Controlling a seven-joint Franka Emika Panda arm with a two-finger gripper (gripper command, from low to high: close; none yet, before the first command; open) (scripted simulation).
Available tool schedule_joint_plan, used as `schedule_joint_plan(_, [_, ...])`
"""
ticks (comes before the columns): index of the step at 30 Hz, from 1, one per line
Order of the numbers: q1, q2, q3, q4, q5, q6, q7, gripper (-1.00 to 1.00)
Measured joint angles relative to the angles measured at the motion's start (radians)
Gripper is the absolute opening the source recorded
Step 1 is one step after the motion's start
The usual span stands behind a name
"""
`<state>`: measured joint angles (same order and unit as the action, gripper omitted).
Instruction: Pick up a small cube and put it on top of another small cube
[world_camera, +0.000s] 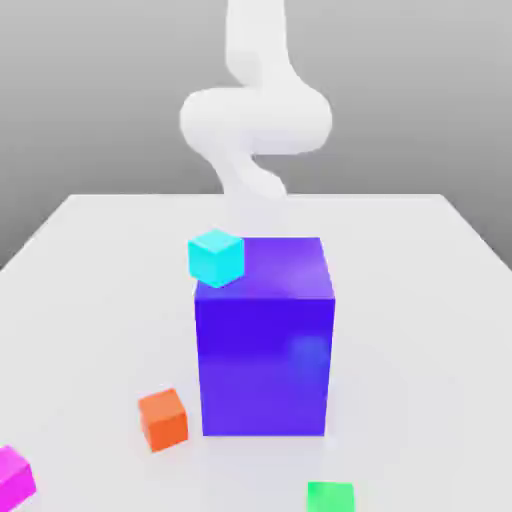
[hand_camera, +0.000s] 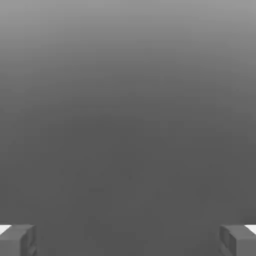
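Observation:
The small cube (world_camera: 14, 477), bright magenta-pink, lies on the white table at the near left corner of the exterior view, partly cut off by the frame edge. In the hand view my gripper (hand_camera: 128, 241) is open: its grey fingertips (hand_camera: 18, 240) stand far apart with nothing between them, against plain grey background. My white arm (world_camera: 255, 115) rises behind the far side of the table, well away from the pink cube.
A big blue-purple block (world_camera: 264, 345) stands mid-table. A small cyan cube (world_camera: 216, 257) shows at its upper left corner; I cannot tell whether it rests on the block. A small orange cube (world_camera: 163, 418) lies left of the block. A green cube (world_camera: 330, 496) sits at the near edge.

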<state>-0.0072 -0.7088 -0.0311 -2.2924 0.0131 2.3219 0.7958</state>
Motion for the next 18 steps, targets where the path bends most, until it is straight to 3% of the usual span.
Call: schedule_joint_plan(18, [-0.089,0.659,-0.212,0.055,0.151,0.157,-0.071,0.00])
